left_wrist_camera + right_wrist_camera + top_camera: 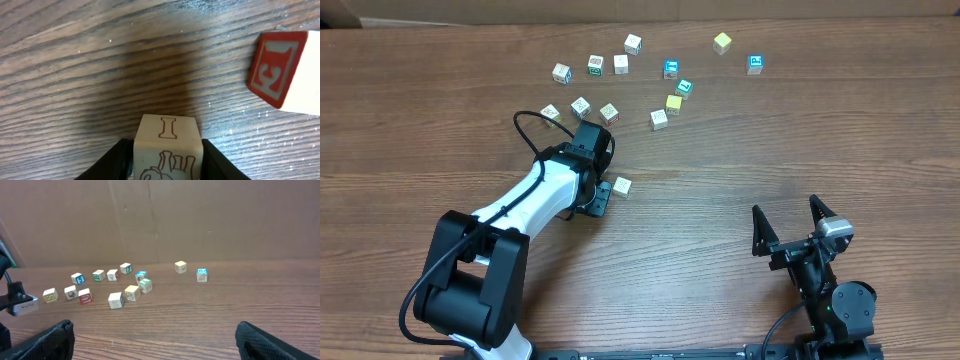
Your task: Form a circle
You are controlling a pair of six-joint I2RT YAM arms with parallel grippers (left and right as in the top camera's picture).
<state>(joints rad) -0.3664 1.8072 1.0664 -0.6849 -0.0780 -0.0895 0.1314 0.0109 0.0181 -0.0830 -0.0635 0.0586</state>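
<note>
No circle of cubes is in view. Several small whitish cubes [609, 113] with coloured printed faces lie scattered across the far half of the table, also seen in the right wrist view as cubes [116, 300]. My left gripper [600, 196] is lowered to the table near the centre, with one cube [621, 186] right beside it. In the left wrist view my left gripper [167, 147] has its black fingers [112, 162] against both sides of a cube [167, 135] printed with a red letter I, which rests on the wood. A red-faced cube [277, 67] lies to its right. My right gripper [785, 207] [152, 330] stands wide open and empty.
A yellow cube [722, 42] and a blue-faced cube [755, 64] sit apart at the far right. A cardboard wall [200, 220] closes the back of the table. The left arm's black cable [525, 125] loops beside the near cubes.
</note>
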